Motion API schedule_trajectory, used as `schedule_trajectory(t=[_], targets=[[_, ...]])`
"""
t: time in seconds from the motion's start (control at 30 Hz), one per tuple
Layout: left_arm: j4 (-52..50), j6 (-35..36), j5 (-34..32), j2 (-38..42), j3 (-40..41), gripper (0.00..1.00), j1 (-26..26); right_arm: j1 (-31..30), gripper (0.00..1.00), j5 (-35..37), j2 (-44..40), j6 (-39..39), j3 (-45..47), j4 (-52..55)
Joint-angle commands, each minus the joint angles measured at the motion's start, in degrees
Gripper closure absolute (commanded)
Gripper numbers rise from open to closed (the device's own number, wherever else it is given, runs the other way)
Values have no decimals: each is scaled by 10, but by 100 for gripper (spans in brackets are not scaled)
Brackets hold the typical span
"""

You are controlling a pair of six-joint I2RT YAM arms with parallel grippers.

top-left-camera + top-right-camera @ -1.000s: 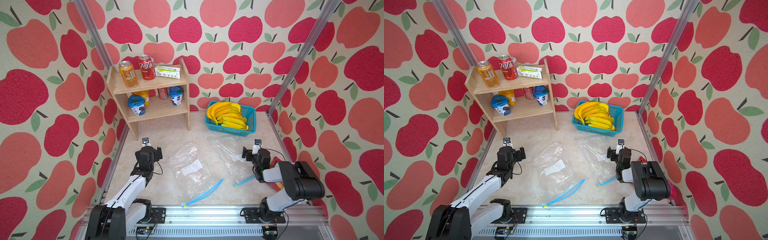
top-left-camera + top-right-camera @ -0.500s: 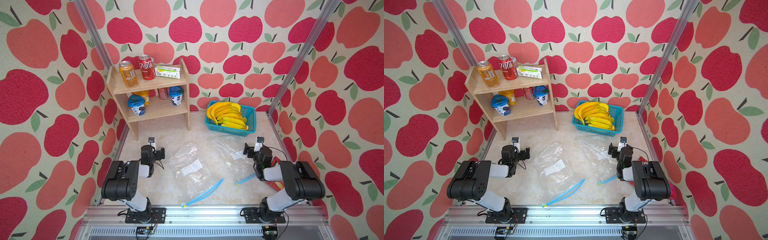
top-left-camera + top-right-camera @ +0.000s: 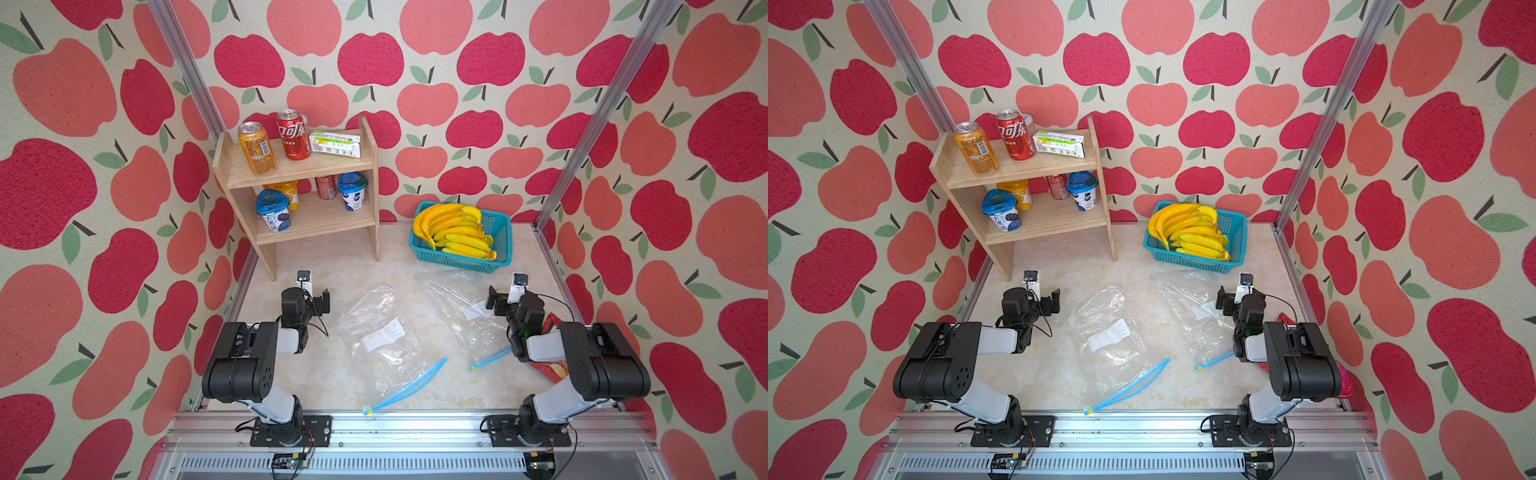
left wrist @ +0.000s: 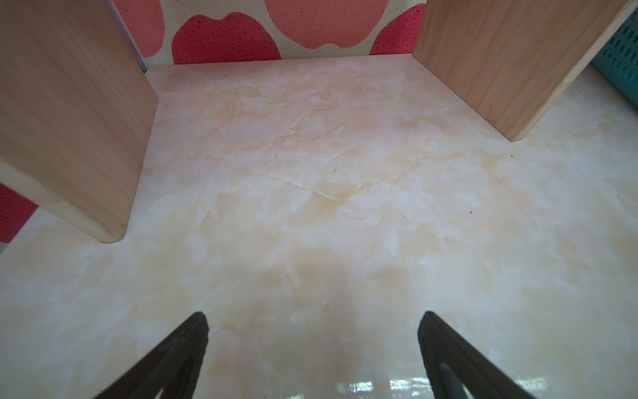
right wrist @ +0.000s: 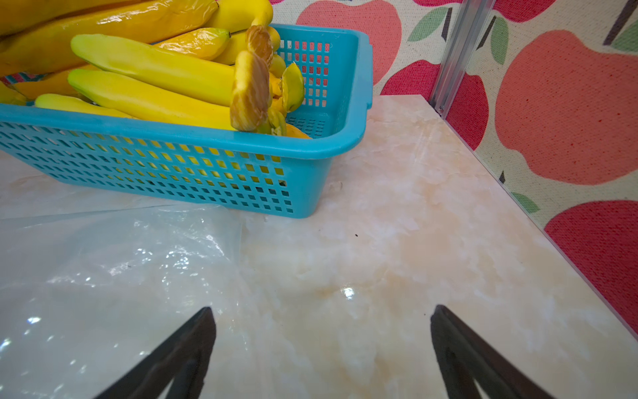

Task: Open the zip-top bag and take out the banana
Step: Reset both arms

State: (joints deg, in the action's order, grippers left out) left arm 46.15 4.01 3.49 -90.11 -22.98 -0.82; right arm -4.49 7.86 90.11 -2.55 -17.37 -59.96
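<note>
marble tabletop [image 4: 310, 179]; left pincer [image 4: 312, 316], right pincer [image 5: 321, 311] agape, empty

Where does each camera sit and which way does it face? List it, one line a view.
Top views: high above the robot's base, looking down at the table, shelf, basket, middle bag and right bag; both arms show whole.
Left wrist: low on the left arm, facing the shelf's legs; open left gripper tips show.
Right wrist: low, facing basket, bananas, right bag; open right gripper tips show.
Shared: both wrist views catch the basket.
</note>
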Motion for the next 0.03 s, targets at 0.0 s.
schedule_trajectory(t=[0.0], targets=[[11, 5, 3, 4, -8, 3, -4, -3, 0, -5, -5, 2, -6, -4]])
